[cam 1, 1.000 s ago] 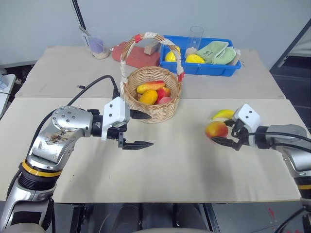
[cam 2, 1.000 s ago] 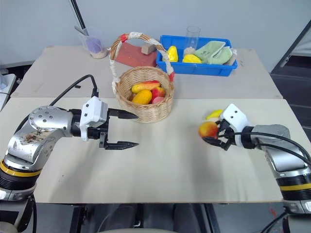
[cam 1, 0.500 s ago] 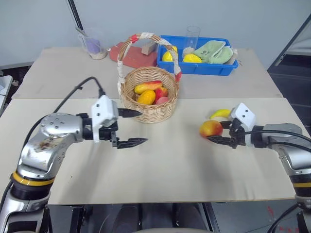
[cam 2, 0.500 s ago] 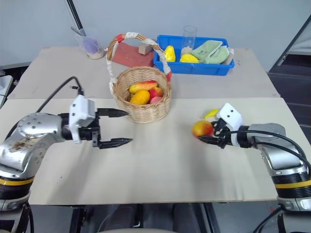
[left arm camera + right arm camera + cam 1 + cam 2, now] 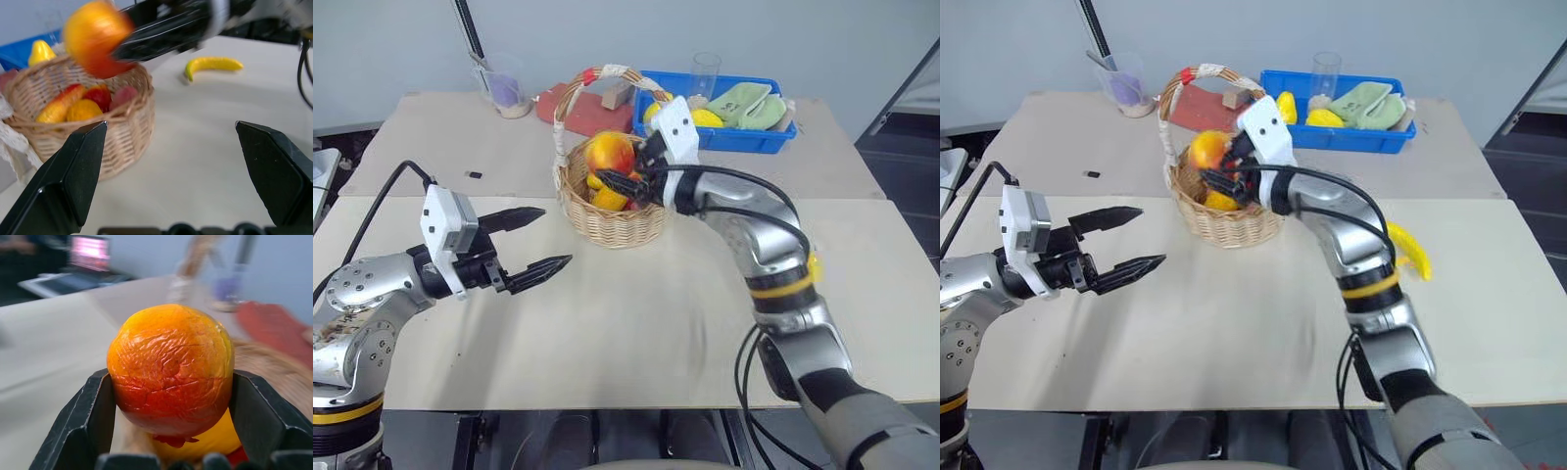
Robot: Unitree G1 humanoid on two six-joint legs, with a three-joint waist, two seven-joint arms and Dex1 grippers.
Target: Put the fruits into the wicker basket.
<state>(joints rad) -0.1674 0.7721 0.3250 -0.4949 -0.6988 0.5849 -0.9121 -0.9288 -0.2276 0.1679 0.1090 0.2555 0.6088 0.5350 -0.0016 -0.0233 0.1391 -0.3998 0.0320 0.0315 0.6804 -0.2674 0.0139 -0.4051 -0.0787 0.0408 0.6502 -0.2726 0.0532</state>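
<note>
Right gripper (image 5: 625, 182), fingers clasping the apple (image 5: 610, 153), hovers over the basket (image 5: 607, 220); best lowered before letting go. Left gripper (image 5: 534, 241), at eight o'clock, gapes empty.

Even, soft overhead light; bright, no glare. Faint diffuse shadows on the table (image 5: 636, 323). Right wrist view: background blurred, red-and-yellow fruit (image 5: 171, 367) sharp. Left wrist view: same fruit motion-smeared, wicker basket (image 5: 122, 137) soft.
</note>
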